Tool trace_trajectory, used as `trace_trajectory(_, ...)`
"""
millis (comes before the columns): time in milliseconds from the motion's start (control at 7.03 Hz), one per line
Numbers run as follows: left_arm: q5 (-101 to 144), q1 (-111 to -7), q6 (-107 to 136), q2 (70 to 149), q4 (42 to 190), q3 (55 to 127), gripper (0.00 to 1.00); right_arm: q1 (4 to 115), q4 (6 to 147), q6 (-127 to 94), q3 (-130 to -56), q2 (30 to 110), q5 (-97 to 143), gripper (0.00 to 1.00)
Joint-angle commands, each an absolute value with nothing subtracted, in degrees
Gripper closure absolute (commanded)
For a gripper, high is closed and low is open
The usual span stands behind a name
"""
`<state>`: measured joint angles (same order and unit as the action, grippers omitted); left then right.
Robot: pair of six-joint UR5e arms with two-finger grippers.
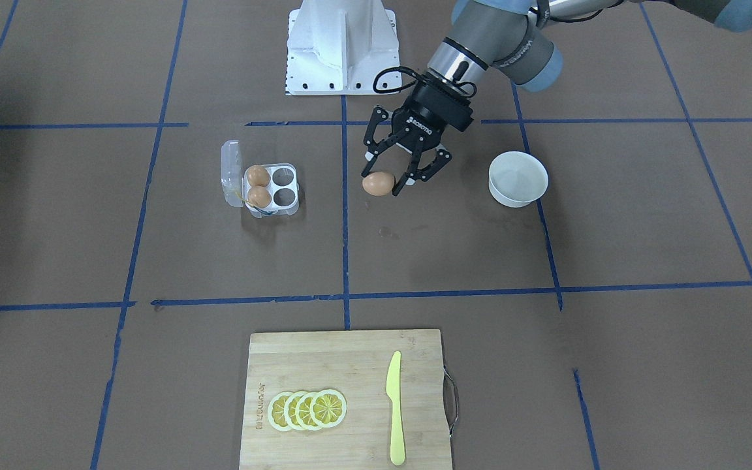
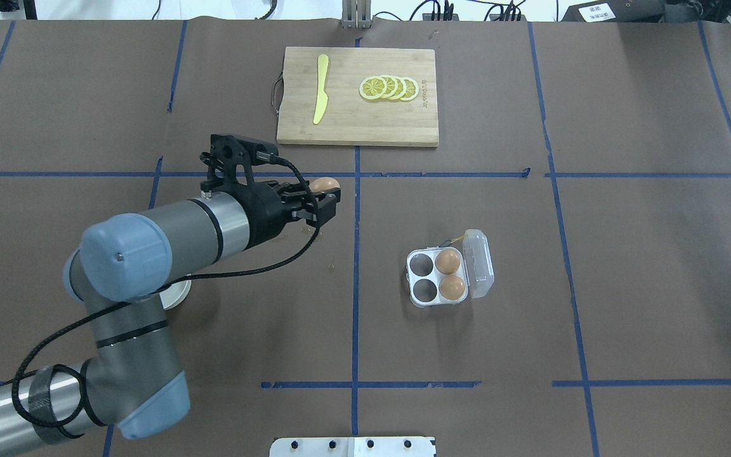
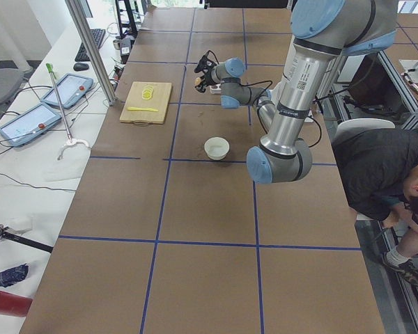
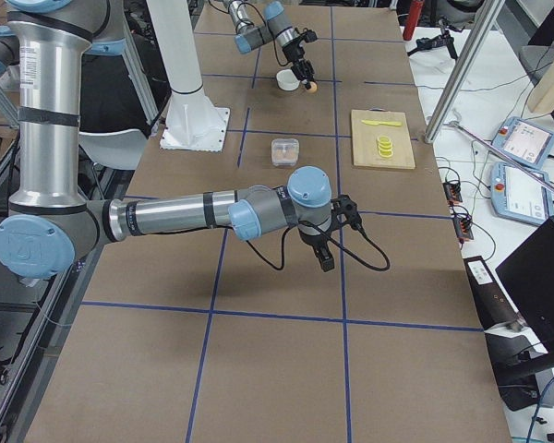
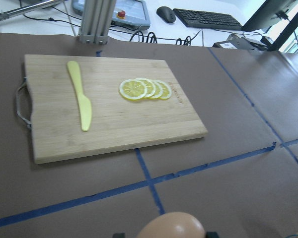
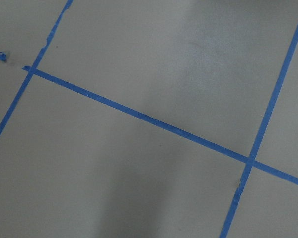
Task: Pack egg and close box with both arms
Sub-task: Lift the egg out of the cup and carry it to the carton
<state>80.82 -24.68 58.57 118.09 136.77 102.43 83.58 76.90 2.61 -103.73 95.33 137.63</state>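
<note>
My left gripper [image 1: 384, 182] is shut on the egg [image 1: 378, 183], an orange-brown one held well above the table. It hangs between the white bowl and the box [image 1: 272, 187]. The box is a clear four-cell carton with its lid [image 1: 231, 173] swung open. Two brown eggs [image 1: 258, 175] [image 1: 259, 196] fill the cells next to the lid, and the other two cells are empty. In the overhead view the held egg [image 2: 325, 184] is left of the box [image 2: 435, 277]. My right gripper [image 4: 325, 256] shows only in the exterior right view, over bare table; I cannot tell if it is open.
A white bowl [image 1: 518, 178] stands near the left arm. A wooden cutting board [image 1: 324, 365] carries lemon slices [image 1: 307, 410] and a yellow knife [image 1: 395, 418]. The white pedestal [image 1: 342, 46] stands at the robot's base. A person [image 3: 390, 174] bends down beside the table.
</note>
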Motion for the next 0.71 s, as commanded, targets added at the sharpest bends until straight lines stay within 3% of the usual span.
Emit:
trace_trajectory(0,73.52,-19.01,58.27,121.73,137.63,99.68,0.76,83.58,76.90,2.55,-103.71,95.27,137.64,0.00)
trace_trajectory(426,71.19,-15.83,57.83,127.43,147.70,88.10,0.77,83.67,76.90,2.55,-103.71,95.36,137.55,0.00)
trace_trajectory(569,71.10,-15.21,57.83,127.70,148.70,87.63,0.77,83.67,76.90,2.55,-103.71,95.36,137.64,0.00)
